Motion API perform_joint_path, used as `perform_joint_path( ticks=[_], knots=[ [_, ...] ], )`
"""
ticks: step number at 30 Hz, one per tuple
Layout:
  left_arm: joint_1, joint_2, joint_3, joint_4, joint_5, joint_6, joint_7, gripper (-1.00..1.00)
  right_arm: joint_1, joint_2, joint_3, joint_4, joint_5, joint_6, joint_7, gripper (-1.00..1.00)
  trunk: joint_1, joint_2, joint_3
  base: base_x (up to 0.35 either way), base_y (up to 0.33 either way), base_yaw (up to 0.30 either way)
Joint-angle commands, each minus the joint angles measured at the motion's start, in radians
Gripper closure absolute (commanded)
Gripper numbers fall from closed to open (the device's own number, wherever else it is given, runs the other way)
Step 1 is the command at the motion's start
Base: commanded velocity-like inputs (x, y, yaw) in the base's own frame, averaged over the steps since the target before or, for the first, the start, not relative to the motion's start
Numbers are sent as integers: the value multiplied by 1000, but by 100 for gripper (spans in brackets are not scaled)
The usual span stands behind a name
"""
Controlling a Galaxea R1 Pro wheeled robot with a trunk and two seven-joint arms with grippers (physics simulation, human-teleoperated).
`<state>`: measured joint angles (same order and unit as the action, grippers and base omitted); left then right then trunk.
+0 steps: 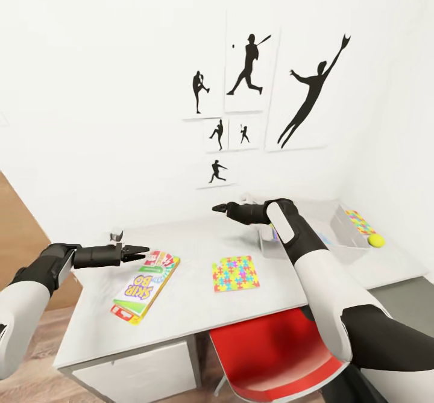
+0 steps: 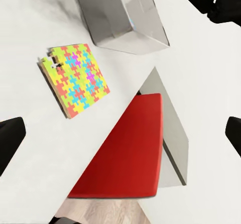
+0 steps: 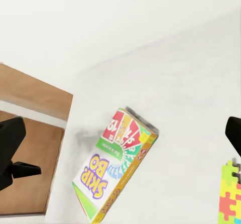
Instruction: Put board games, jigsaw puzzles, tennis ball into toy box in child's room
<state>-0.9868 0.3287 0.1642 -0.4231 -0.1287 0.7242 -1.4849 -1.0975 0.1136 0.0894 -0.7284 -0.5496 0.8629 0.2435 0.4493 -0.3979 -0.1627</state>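
Overhead, the left gripper [image 1: 137, 250] hovers with fingers spread just beside the SKIP-BO board game [image 1: 145, 284], lying flat near the table [image 1: 199, 312] front; it should drop squarely over the box's thin edge. Left wrist: a bright jigsaw puzzle [image 2: 74, 78] lies flat near the grey toy box [image 2: 120, 15]. Right wrist: its fingers [image 3: 10, 143] sit wide apart, empty, over that green-and-yellow box [image 3: 113, 166].

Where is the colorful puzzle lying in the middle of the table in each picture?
Head view: the jigsaw puzzle lies flat at mid-table, just beyond the red chair.
Left wrist view: it sits upper left of centre, on the table near the chair.
Right wrist view: one corner pokes in at the lower right edge.
Shared landmark: the pale table top.
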Motion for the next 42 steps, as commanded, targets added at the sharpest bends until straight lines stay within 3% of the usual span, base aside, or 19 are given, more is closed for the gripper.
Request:
perform_joint_path(
  ticks=[1, 27, 42],
  knots=[
    [-1, -1, 6, 0, -11, 11, -8, -100, -1, 0, 0, 0, 8, 3, 7, -100, 1, -2, -1, 0, 0, 165],
    [-1, 0, 6, 0, -12, 10, -8, -100, -1, -3, -1, 1, 8, 1, 1, -100, 1, -2, 15, -1, 0, 56],
    [-1, 12, 6, 0, -13, 11, -6, -100, -1, 0, 10, 1, 9, -1, -6, -100, 1, -2, 31, -69, 108, 179]
  ],
)
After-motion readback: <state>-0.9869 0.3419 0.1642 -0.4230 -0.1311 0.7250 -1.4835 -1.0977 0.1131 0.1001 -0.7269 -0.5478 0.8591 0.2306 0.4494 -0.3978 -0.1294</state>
